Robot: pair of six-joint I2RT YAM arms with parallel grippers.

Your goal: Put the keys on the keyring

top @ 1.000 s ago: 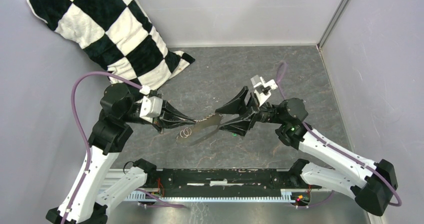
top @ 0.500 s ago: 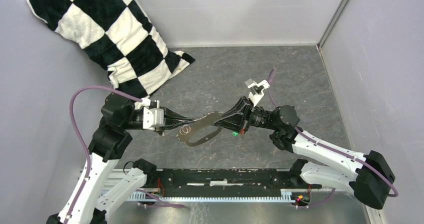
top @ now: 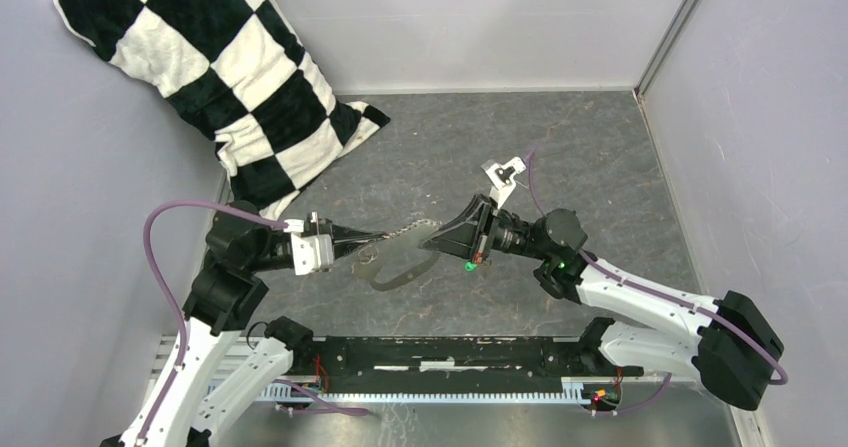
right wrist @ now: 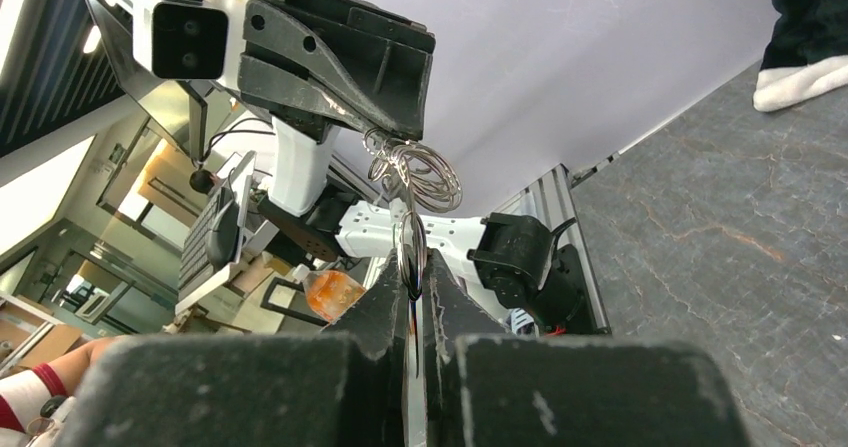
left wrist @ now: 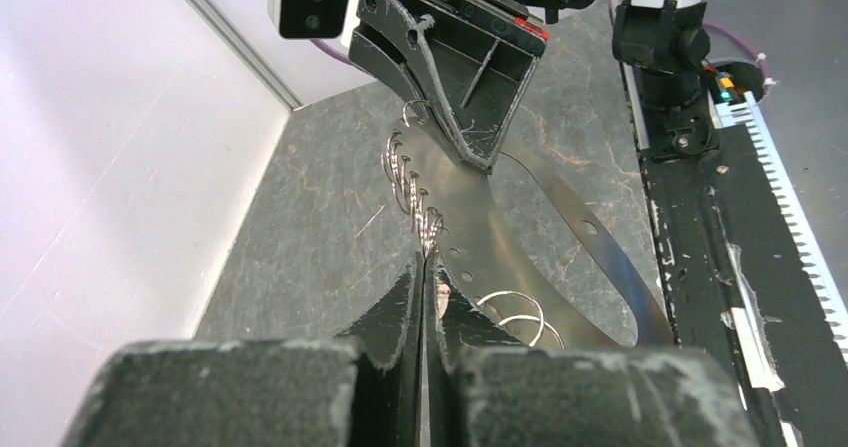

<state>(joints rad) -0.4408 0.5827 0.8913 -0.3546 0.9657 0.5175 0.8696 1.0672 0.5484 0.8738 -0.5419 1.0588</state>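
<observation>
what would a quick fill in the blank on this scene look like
1. The left gripper and right gripper are both ___ on the keyring.
2. The keyring stretches ___ the two grippers.
3. The pillow is checkered black and ___.
Missing words: shut, between, white.

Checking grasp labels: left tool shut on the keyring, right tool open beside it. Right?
No. The right tool is shut on the keyring too; the right wrist view shows it pinched closed on the metal edge. The left tool is shut on it, as stated.
</observation>
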